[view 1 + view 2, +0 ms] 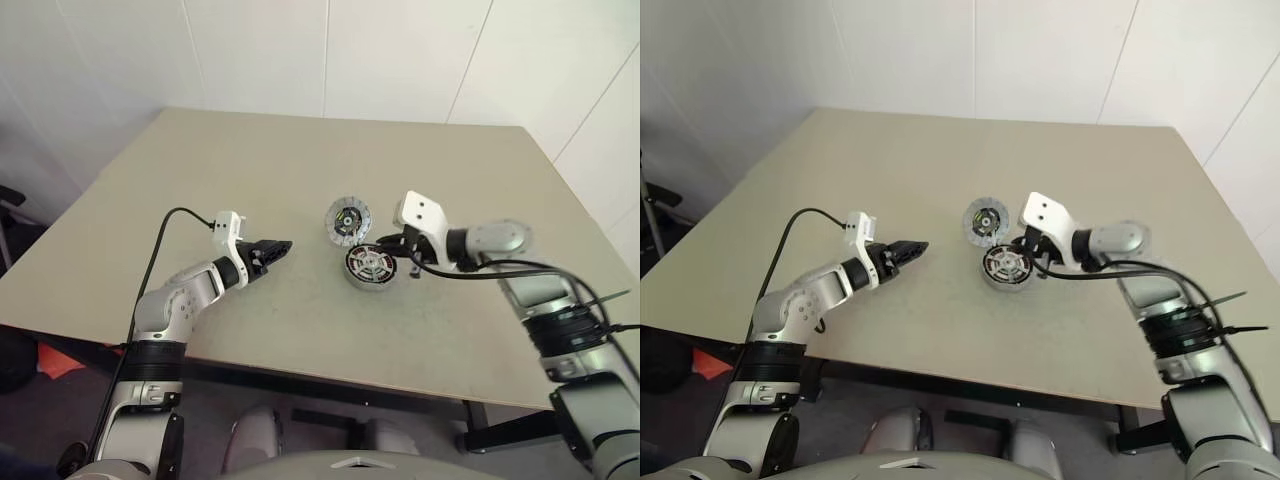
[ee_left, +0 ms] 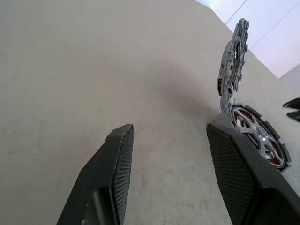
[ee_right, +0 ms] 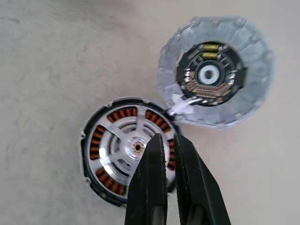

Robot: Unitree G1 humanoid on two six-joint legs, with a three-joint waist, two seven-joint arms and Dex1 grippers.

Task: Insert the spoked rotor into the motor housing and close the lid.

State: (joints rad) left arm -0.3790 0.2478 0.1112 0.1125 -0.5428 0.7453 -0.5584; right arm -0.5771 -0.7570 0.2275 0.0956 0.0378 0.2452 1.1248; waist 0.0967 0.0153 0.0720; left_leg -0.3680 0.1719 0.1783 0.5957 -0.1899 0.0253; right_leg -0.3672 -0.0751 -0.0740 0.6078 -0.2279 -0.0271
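The motor housing (image 3: 87,157) lies on the table with the spoked rotor (image 3: 123,140) sitting inside it, silver spokes up and copper windings showing between them. The lid (image 3: 215,77) stands tilted on its edge against the housing's far rim, its dark hub with yellow-green marks facing me. My right gripper (image 3: 165,139) hovers just above the housing's far-right side, shut with nothing between its fingers. My left gripper (image 2: 171,136) is open and empty, low over the table to the left of the housing (image 1: 371,266) and pointing toward it, a short gap away.
The beige table (image 1: 250,160) reaches to white walls behind. Its front edge runs close below both arms. A black cable (image 1: 480,272) trails from the right wrist across the table near the housing.
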